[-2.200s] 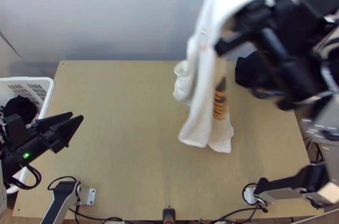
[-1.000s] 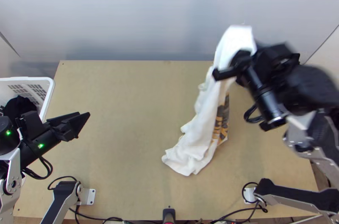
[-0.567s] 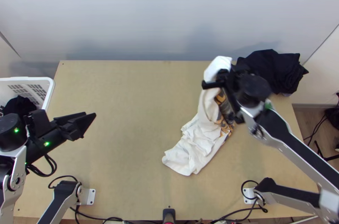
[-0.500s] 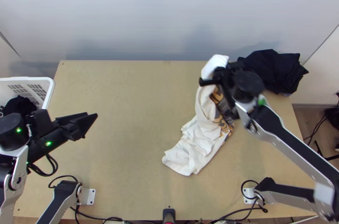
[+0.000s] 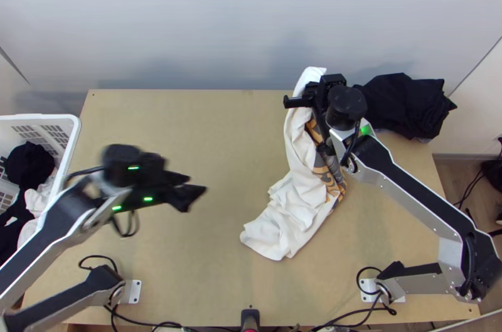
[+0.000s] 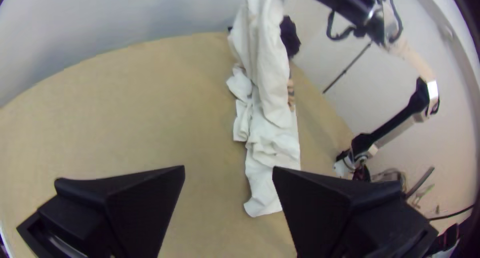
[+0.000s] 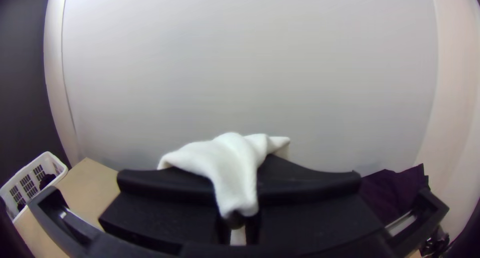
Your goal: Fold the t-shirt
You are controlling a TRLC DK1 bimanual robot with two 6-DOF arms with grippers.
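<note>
The white t-shirt [image 5: 285, 206] with an orange and grey print hangs from my right gripper [image 5: 314, 90] near the table's back right; its lower part lies bunched on the table. In the right wrist view my right gripper [image 7: 237, 198] is shut on a white fold of the t-shirt [image 7: 227, 163]. My left gripper [image 5: 194, 192] stands over the left-middle of the table, left of the t-shirt. In the left wrist view my left gripper [image 6: 229, 175] is open with nothing between its fingers, and the t-shirt [image 6: 272, 143] hangs and trails beyond it.
A dark folded pile [image 5: 408, 105] sits at the table's back right corner, beside the right arm. The white basket [image 5: 74, 137] with dark and white cloth stands at the left edge. Bare table [image 5: 188, 131] lies left of the t-shirt.
My right gripper has come down and moved leftward with the t-shirt, whose lower part has settled bunched on the table. My left gripper has moved right, away from the basket.
</note>
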